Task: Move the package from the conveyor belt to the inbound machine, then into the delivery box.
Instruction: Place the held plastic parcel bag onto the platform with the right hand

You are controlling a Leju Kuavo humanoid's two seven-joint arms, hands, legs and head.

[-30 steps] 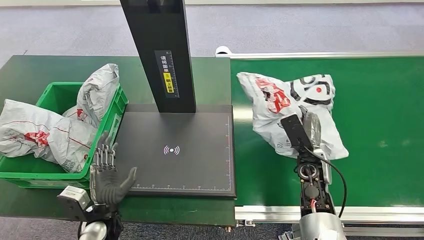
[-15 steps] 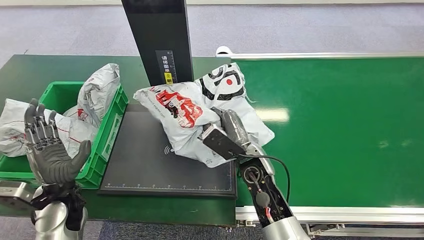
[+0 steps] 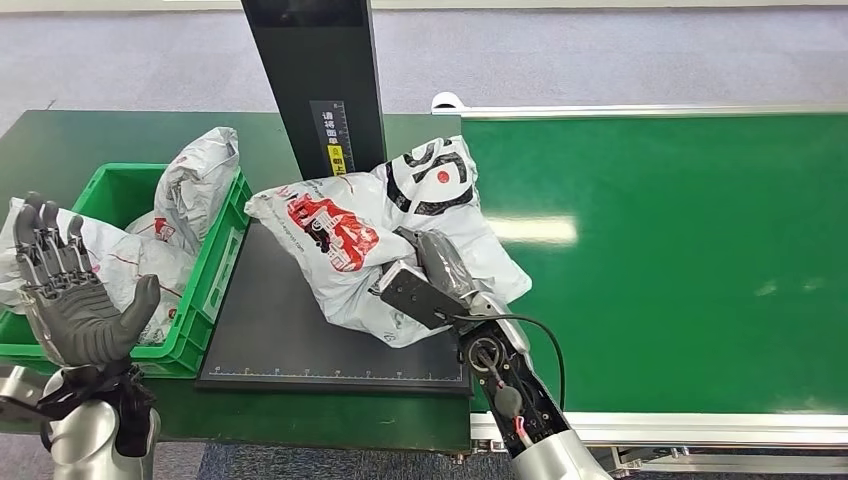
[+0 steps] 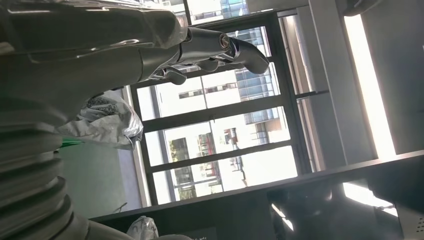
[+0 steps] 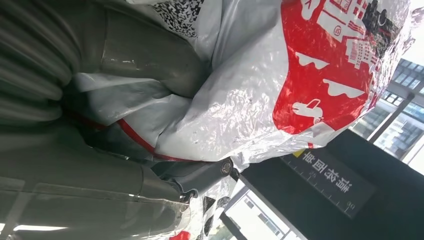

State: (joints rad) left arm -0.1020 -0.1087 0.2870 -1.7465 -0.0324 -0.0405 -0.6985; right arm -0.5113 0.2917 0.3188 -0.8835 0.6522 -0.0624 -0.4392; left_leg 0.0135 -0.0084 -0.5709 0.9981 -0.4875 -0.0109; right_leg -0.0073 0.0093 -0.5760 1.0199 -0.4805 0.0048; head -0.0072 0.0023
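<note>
A white plastic package [image 3: 350,235] with red and black print hangs over the black plate of the inbound machine [image 3: 290,340], spilling onto the edge of the green conveyor belt [image 3: 680,250]. My right hand [image 3: 440,270] grips it at its near right side; the wrist view shows the package [image 5: 300,75] wrapped over the thumb [image 5: 145,55] and fingers [image 5: 200,177]. My left hand [image 3: 72,300] is raised palm-up and spread beside the green delivery box [image 3: 205,290], holding nothing; its fingers [image 4: 220,45] point toward windows.
The green box holds several other white packages [image 3: 190,185]. The machine's black post [image 3: 320,90] rises right behind the held package. The dark green table [image 3: 60,140] runs behind the box.
My right arm has carried the package from the belt leftward over the machine plate, still shifting slightly left. My left hand has risen from the table edge and moved left, palm up.
</note>
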